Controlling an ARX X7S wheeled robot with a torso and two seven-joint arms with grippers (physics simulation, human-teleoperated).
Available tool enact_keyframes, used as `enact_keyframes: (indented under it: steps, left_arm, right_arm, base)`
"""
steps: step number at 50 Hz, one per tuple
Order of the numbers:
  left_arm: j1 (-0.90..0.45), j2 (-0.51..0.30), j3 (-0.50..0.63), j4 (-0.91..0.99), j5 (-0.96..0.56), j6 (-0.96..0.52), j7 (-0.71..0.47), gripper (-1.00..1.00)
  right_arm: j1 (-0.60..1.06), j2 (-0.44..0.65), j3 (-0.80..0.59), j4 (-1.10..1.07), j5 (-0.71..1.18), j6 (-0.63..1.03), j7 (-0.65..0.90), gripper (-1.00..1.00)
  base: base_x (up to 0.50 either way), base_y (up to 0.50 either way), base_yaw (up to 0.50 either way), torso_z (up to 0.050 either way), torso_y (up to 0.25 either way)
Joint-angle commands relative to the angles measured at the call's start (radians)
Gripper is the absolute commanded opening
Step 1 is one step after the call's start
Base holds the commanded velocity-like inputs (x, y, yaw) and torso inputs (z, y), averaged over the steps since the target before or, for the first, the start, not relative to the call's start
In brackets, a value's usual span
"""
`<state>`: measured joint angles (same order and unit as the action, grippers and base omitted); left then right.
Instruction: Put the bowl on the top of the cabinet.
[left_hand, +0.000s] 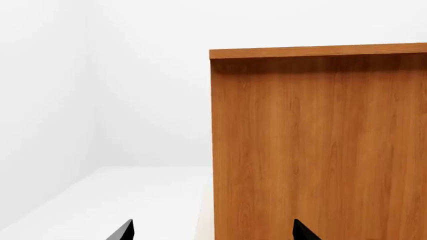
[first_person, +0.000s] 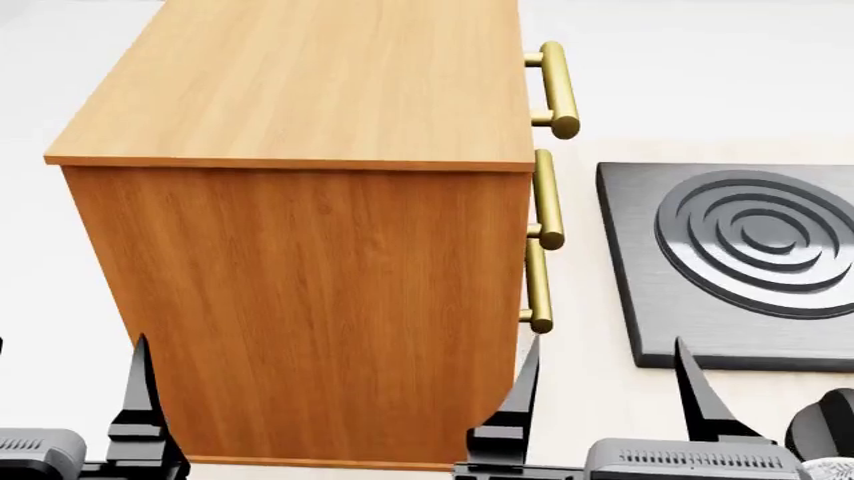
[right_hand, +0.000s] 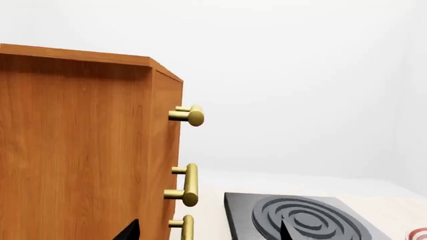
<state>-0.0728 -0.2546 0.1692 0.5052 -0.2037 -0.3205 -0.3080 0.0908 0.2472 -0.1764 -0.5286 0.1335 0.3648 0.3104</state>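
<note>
The cabinet (first_person: 307, 260) filled most of the head view, its pale flat top (first_person: 314, 80) bare from the near edge to as far as the frame ran toward 12 o'clock. Nothing rested on that top, so the placing had not been done. Its brass bar handles (first_person: 554, 90) stuck out at the 3 o'clock side of the cabinet, one above another.

The desk (first_person: 587, 380) carried the cabinet and, at about 3 o'clock of it, a dark square burner plate (first_person: 747, 265) with raised rings, lying close to the handles.

Where the bowl stood could not be told from the three views. A sliver of red-ringed white at the lower corner of the right wrist view (right_hand: 417, 234) looked more like a plate's rim than the bowl.

The left claw (first_person: 140, 440) sat at 7 o'clock in the head view, only part of it showing; its two tips in the left wrist view stood wide apart with nothing between them. The right claw (first_person: 607, 400) at 5 o'clock likewise had its fingers spread and held nothing.

By my judgement the task was at its very start: the bowl had yet to be grasped, lifted and set down on the cabinet's top.
</note>
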Motion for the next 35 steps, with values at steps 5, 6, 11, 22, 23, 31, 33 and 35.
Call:
enact_keyframes:
  steps: [5, 6, 11, 22, 23, 31, 33, 35]
  left_arm:
    - [0.001, -0.007, 0.0, -0.011, -0.01, 0.008, -0.004, 1.0]
    - [0.0, -0.007, 0.0, -0.013, -0.011, 0.009, -0.004, 1.0]
    - [0.0, -0.008, 0.0, -0.027, -0.014, 0.02, -0.004, 1.0]
    - [-0.009, -0.007, 0.006, -0.049, -0.015, 0.027, -0.007, 1.0]
    - [-0.01, -0.008, 0.006, -0.048, -0.015, 0.025, -0.008, 1.0]
    - [-0.011, -0.014, 0.001, -0.05, -0.035, 0.019, -0.004, 1.0]
    - [-0.006, -0.018, -0.004, -0.029, -0.047, 0.01, -0.004, 1.0]
    - [-0.011, -0.017, 0.003, -0.036, -0.039, 0.012, -0.006, 1.0]
  right_arm:
    - [-0.015, 0.032, -0.036, -0.056, -0.045, 0.127, 0.03, 1.0]
    - [-0.004, 0.03, -0.025, -0.078, -0.038, 0.202, 0.041, 1.0]
    - [-0.018, 0.06, -0.002, -0.187, 0.002, 0.314, 0.017, 1.0]
    - [0.045, 0.059, 0.263, -0.441, 0.264, 0.829, -0.041, 1.0]
    - [0.048, 0.068, 0.263, -0.448, 0.271, 0.863, -0.04, 1.0]
    - [0.069, 0.205, 0.398, -0.517, 0.695, 1.073, 0.144, 1.0]
    - [0.039, 0.268, 0.408, -0.517, 0.81, 1.055, 0.241, 1.0]
    - [0.012, 0.309, 0.415, -0.517, 0.865, 1.025, 0.298, 1.0]
  base:
    - [0.0, 0.0, 0.0, 0.0, 0.0]
    - [0.0, 0.0, 0.0, 0.0, 0.0]
    - [0.0, 0.0, 0.0, 0.0, 0.0]
    - [0.0, 0.0, 0.0, 0.0, 0.0]
    - [0.0, 0.0, 0.0, 0.0, 0.0]
    - [0.0, 0.0, 0.0, 0.0, 0.0]
    - [0.0, 0.0, 0.0, 0.0, 0.0]
    - [0.0, 0.0, 0.0, 0.0, 0.0]
